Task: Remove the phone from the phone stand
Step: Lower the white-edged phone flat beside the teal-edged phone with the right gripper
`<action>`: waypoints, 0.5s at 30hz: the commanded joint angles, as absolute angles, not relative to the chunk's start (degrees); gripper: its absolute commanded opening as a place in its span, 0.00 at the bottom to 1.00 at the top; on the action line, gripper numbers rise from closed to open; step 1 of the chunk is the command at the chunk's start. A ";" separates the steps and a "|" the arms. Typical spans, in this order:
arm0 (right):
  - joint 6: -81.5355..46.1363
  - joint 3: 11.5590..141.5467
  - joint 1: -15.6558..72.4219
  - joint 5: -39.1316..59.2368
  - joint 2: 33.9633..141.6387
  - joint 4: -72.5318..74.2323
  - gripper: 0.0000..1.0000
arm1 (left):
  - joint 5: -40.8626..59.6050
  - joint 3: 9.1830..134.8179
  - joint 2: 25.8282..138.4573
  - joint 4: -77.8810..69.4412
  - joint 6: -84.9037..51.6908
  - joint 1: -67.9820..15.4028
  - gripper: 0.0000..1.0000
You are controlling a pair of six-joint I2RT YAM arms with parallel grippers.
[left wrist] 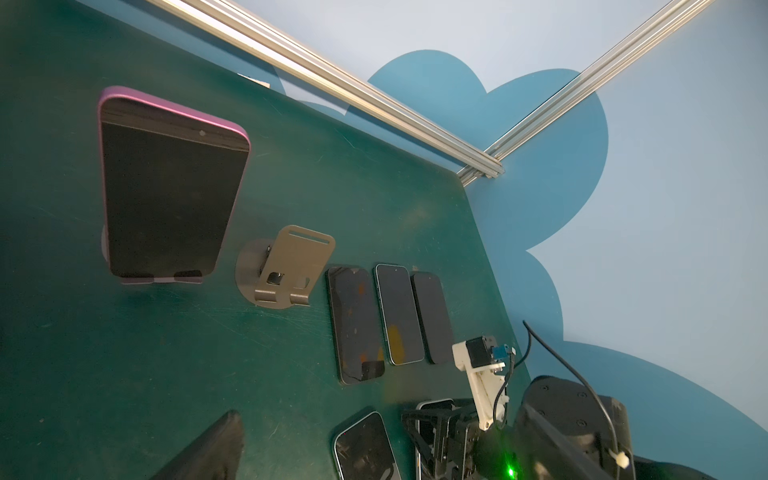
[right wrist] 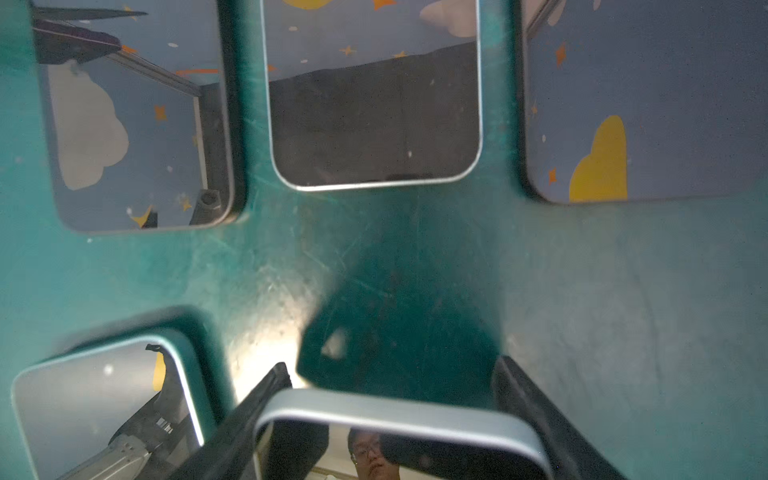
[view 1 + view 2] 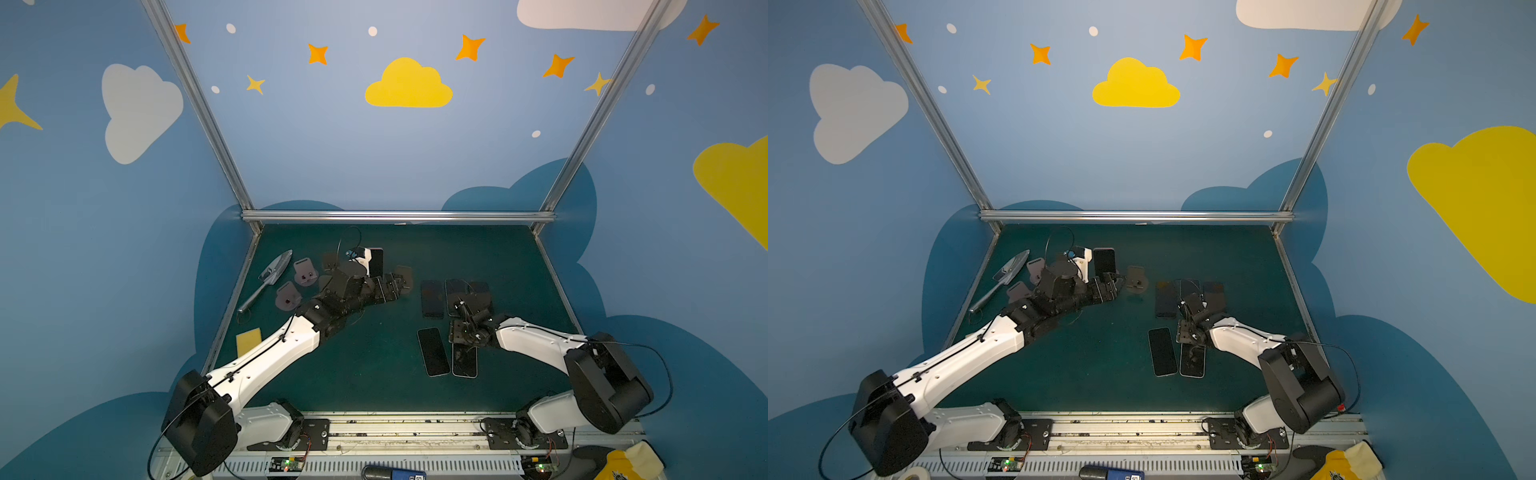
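Observation:
The phone (image 1: 166,195), dark-screened with a pink edge, leans upright on its phone stand (image 1: 137,281); both top views show it at the back (image 3: 376,262) (image 3: 1104,262). My left gripper (image 3: 400,286) (image 3: 1116,283) is open just near-right of it, apart from it, holding nothing. Both of its fingers (image 1: 212,444) show in the left wrist view. My right gripper (image 2: 390,399) (image 3: 461,343) is shut on the end of a silver-edged phone (image 2: 395,415) (image 3: 464,361) at the table's right middle.
An empty grey stand (image 1: 286,266) (image 3: 404,275) sits beside the left gripper. Three phones (image 1: 357,324) lie in a row beyond the right gripper, another phone (image 3: 433,351) beside the held one. Two pinkish stands (image 3: 305,272), a metal trowel (image 3: 270,276) and a yellow sponge (image 3: 248,340) lie left.

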State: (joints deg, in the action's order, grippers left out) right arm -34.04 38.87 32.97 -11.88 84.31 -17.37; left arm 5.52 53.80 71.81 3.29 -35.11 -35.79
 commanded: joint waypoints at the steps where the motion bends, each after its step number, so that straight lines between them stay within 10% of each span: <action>1: -33.75 38.29 32.15 -10.13 87.16 -18.37 0.72 | 5.27 55.81 72.25 3.60 -34.30 -35.91 1.00; 15: -33.37 40.96 31.99 -7.38 88.87 -20.53 0.75 | 4.84 55.49 72.11 3.40 -34.33 -36.65 1.00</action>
